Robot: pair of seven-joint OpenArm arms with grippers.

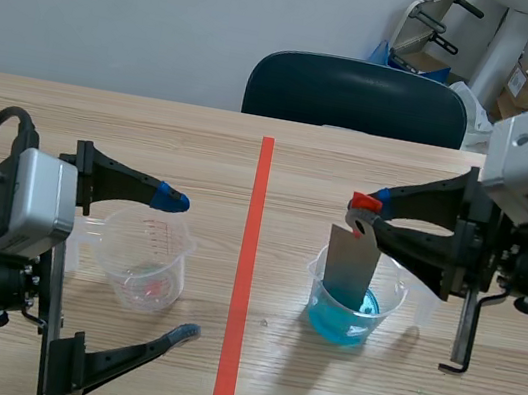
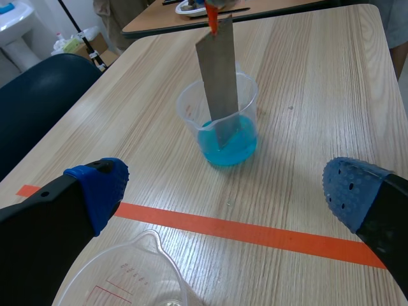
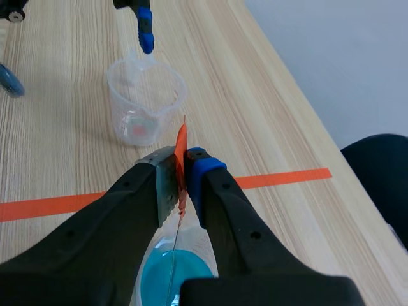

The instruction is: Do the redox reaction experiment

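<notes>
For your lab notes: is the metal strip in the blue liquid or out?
In. The metal strip stands with its lower end under the blue liquid in the beaker.

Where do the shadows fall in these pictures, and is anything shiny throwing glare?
Scene view: soft, even light; only a faint shadow under the beaker of blue liquid. Left wrist view: the metal strip looks dull grey, no glare. Right wrist view: a pale shadow lies beside the empty beaker.
</notes>
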